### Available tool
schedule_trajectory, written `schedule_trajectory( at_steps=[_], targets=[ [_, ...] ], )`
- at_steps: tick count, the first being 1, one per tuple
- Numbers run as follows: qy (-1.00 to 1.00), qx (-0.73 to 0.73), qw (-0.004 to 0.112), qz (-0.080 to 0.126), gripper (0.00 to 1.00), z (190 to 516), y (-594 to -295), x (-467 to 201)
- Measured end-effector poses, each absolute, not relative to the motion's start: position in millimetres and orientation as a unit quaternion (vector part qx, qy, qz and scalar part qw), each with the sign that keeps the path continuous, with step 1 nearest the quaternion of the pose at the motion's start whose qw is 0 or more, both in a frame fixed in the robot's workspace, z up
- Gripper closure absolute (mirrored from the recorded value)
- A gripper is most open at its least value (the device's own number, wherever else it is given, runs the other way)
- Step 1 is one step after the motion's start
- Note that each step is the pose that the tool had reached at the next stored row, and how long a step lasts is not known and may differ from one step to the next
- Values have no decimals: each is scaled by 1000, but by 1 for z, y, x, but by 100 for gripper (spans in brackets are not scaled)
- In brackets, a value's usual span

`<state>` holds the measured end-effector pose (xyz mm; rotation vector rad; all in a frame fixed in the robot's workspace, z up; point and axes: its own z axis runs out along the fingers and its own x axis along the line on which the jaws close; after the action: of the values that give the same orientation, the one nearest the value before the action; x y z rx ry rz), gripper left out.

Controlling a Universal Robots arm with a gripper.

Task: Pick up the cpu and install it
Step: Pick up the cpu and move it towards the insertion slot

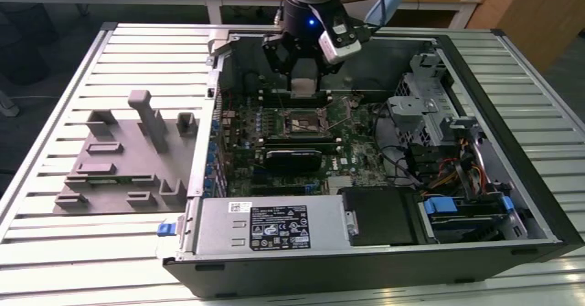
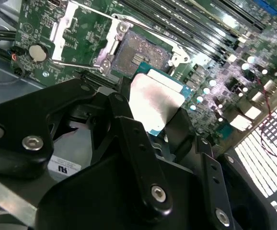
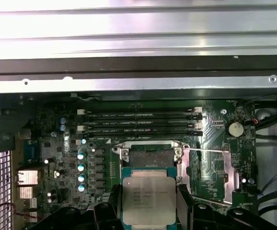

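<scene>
One step is done: your gripper [image 3: 149, 207] is pinching the cpu [image 3: 149, 194] by two opposite edges, with black fingers [image 3: 184, 206] on either side. You can see its flat, square, silvery lid and thin teal rim. It hangs over the green motherboard [image 3: 57, 139], close to the socket [image 3: 150, 155] but not yet seated. That socket is a bare, dull grey square, its shiny steel retention frame [image 3: 205, 177] swung open alongside. Around it, the black computer case [image 1: 366, 278] sits on the ribbed metal table [image 1: 55, 80].
</scene>
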<state>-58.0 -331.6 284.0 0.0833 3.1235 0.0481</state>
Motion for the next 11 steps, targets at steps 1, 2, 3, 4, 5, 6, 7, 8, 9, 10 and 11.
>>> schedule_trajectory(
  at_steps=[1, 2, 3, 4, 5, 6, 7, 8, 9, 10, 11],
  targets=[
    [999, 27, 8, 15, 46, 283, -332, -56],
    [999, 27, 8, 15, 46, 282, -332, -55],
    [999, 27, 8, 15, 46, 280, -332, -53],
    [999, 27, 8, 15, 46, 279, -332, -52],
    [1000, 27, 8, 15, 46, 278, -332, -51],
    [1000, 27, 8, 15, 46, 276, -332, -50],
    [1000, 27, 8, 15, 46, 274, -332, -49],
    [1000, 27, 8, 15, 46, 272, -332, -49],
    [1000, 27, 8, 15, 46, 270, -332, -49],
    [1000, 27, 8, 15, 46, 269, -332, -49],
    [1000, 27, 8, 14, 46, 267, -332, -49]
  ],
)
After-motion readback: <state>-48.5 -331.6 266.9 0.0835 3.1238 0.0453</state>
